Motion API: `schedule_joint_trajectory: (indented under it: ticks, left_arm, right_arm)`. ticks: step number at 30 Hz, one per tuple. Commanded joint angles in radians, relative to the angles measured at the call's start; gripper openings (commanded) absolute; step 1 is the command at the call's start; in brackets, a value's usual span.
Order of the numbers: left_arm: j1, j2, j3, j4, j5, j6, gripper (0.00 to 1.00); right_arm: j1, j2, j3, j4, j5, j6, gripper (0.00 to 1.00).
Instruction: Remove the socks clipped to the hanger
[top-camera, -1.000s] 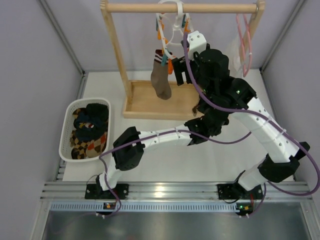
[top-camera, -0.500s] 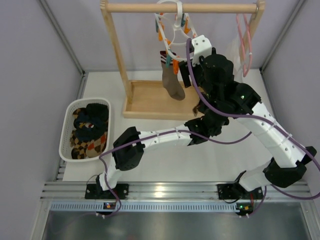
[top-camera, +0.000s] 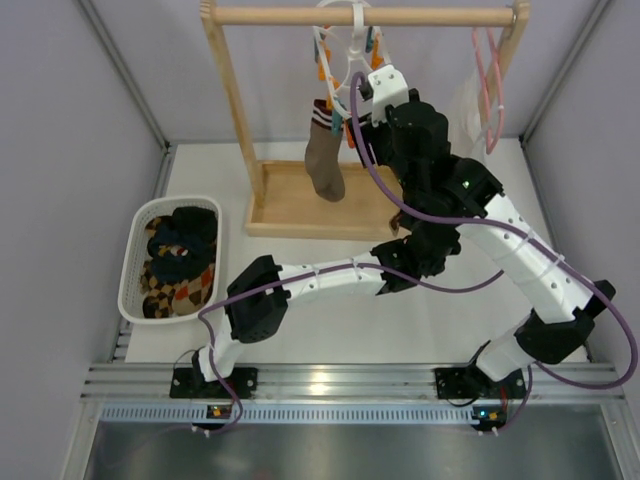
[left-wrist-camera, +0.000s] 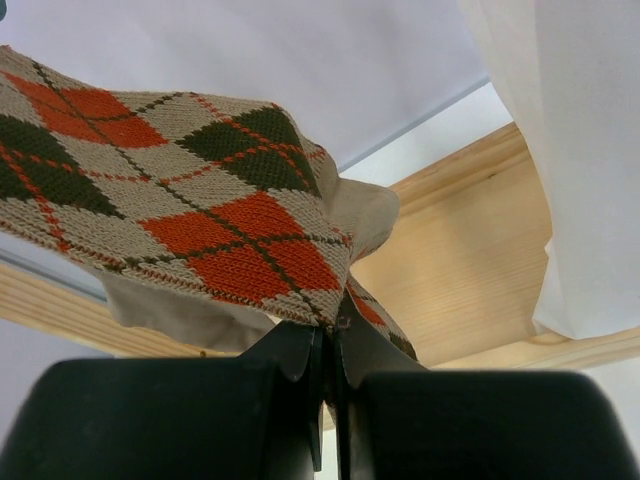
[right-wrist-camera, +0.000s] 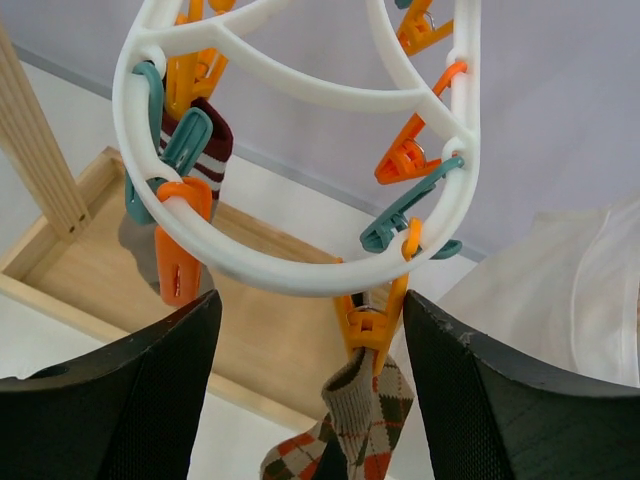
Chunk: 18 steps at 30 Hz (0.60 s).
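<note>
Under the hanger (right-wrist-camera: 300, 272), left jaws are pinching the argyle sock (left-wrist-camera: 200, 210), ready to pull, while right jaws are hovering spread before its orange clip (right-wrist-camera: 368, 328), probably to squeeze it open.

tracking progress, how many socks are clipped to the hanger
2. A striped-cuff sock on a teal pin at the hanger's left; an argyle sock on an orange pin toward its right, pinched by the left gripper. More may be hidden.
</note>
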Motion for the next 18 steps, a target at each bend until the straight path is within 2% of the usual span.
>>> schedule_joint_trajectory:
  ticks: [1, 7, 9, 16, 18]
  left_arm:
    - [-0.007, -0.012, 0.026, 0.012, -0.010, -0.023, 0.00]
    - [-0.007, -0.018, 0.018, 0.012, -0.009, -0.030, 0.00]
    - [-0.007, -0.018, 0.017, 0.012, -0.007, -0.034, 0.00]
    - [-0.009, -0.029, -0.005, 0.014, -0.004, -0.048, 0.00]
    - [-0.007, -0.029, -0.011, 0.012, -0.002, -0.050, 0.00]
  right_arm:
    - [-0.005, 0.016, 0.044, 0.058, 0.051, -0.031, 0.70]
    - [-0.019, 0.035, 0.049, 0.076, 0.064, -0.038, 0.67]
    - [-0.022, 0.036, 0.047, 0.095, 0.067, -0.044, 0.61]
    - [-0.022, 0.053, 0.061, 0.124, 0.106, -0.067, 0.52]
    - [-0.022, 0.064, 0.067, 0.116, 0.117, -0.072, 0.40]
